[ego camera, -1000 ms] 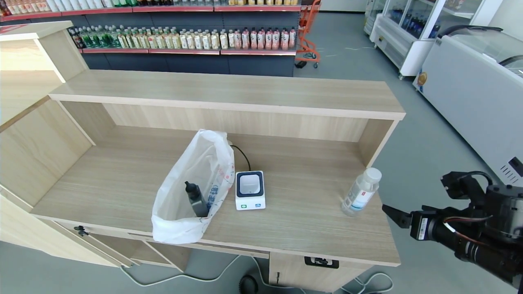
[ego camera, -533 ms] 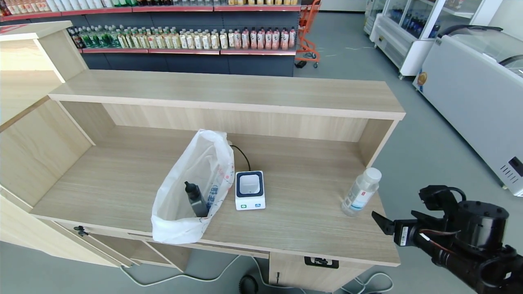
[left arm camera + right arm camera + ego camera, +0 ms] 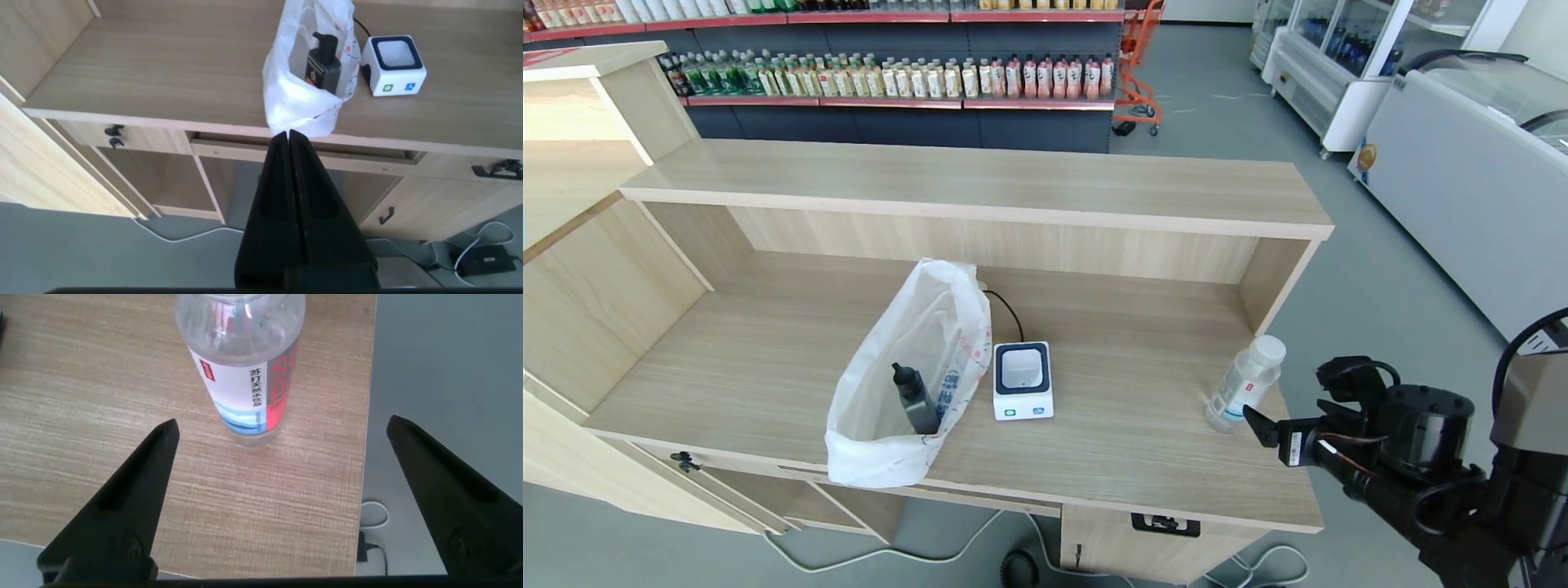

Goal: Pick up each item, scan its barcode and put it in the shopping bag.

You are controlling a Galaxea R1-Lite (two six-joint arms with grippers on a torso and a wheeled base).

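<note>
Just ahead of spread right tool point(image 3: 282, 423): bottle point(image 3: 243, 367).

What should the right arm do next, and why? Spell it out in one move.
Probably ease the right gripper forward until its open fingers straddle the water bottle. The bottle stands upright near the counter's right edge, centred ahead of the gripper but not yet between the fingers.

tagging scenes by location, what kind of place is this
Most likely a small shop's checkout: a wooden counter with a barcode scanner and shopping bag, drink shelves and freezers behind.
</note>
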